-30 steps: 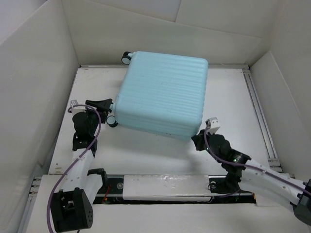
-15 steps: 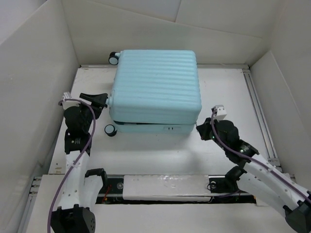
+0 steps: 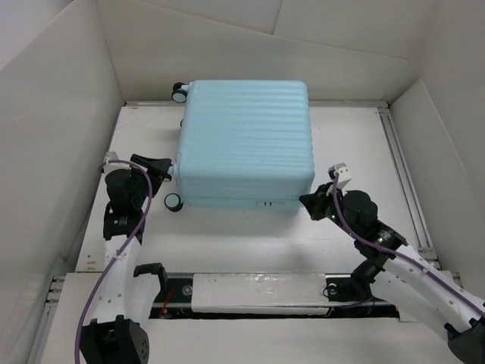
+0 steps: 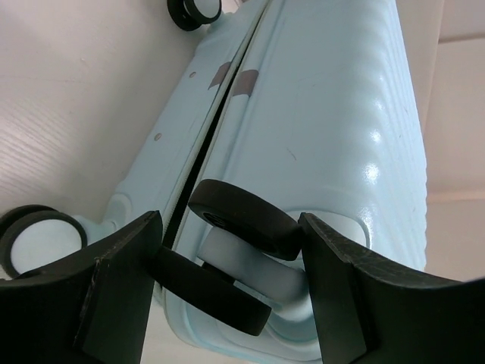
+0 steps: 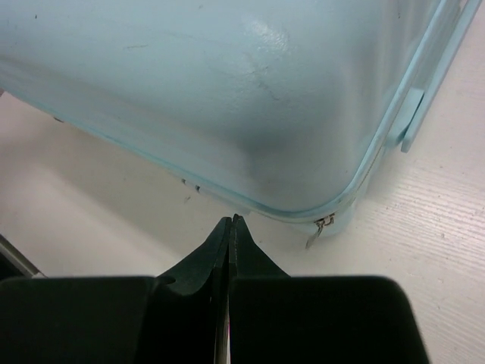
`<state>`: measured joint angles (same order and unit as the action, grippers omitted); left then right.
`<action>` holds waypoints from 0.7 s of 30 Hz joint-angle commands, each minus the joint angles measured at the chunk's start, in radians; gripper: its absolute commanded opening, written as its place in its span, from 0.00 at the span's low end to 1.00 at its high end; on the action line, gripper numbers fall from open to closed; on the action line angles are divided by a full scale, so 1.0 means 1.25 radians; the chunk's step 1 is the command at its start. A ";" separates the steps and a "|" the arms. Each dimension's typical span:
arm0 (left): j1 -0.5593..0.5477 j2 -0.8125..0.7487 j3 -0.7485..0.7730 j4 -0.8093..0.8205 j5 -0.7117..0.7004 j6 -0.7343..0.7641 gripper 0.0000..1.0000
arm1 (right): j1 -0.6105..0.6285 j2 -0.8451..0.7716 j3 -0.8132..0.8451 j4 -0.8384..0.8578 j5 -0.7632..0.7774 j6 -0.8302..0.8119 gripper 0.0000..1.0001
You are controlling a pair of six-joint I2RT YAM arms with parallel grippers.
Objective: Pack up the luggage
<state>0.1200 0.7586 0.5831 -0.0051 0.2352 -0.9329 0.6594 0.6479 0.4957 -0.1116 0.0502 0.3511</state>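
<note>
Lying slightly ajar on table (image 3: 250, 235), luggage (image 3: 246, 140), left hand (image 4: 227, 292) straddling wheel (image 4: 239, 262).

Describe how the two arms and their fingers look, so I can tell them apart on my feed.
Both arms have white links with black joints and black fingers. The left arm trails a purple cable; the right arm shows a small green light. Each carries a small white block near the wrist.
</note>
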 commanded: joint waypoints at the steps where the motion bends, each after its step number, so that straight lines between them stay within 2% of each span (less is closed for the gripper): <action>1: -0.015 -0.064 0.046 0.026 0.055 0.079 0.34 | 0.020 -0.045 -0.008 0.015 0.057 -0.002 0.00; 2: -0.015 -0.100 0.061 0.008 0.037 0.088 0.45 | 0.020 -0.045 -0.008 -0.018 0.070 -0.002 0.09; 4: -0.015 -0.138 0.088 -0.028 -0.011 0.103 0.56 | 0.020 -0.045 -0.008 -0.053 0.096 -0.028 0.21; 5: -0.015 -0.166 0.099 -0.035 -0.019 0.103 0.59 | 0.020 -0.034 0.000 -0.063 0.103 -0.028 0.33; 7: -0.015 -0.175 0.134 -0.062 -0.008 0.128 0.60 | 0.020 0.009 0.000 -0.063 0.103 -0.050 0.43; 13: -0.015 -0.154 0.163 -0.093 -0.014 0.143 0.62 | 0.020 0.011 -0.031 -0.034 0.085 -0.050 0.44; 16: -0.015 -0.134 0.175 -0.071 0.082 0.143 0.54 | 0.020 -0.019 -0.046 -0.022 0.085 -0.058 0.47; 18: -0.015 -0.154 0.130 -0.030 0.165 0.135 0.51 | 0.020 -0.008 -0.036 -0.022 0.073 -0.067 0.47; 21: -0.042 -0.224 0.082 -0.041 0.209 0.149 0.53 | 0.020 0.072 0.019 -0.005 0.025 -0.089 0.48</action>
<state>0.0841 0.5472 0.7204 -0.0944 0.3752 -0.7753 0.6758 0.6750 0.4477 -0.1844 0.1333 0.2790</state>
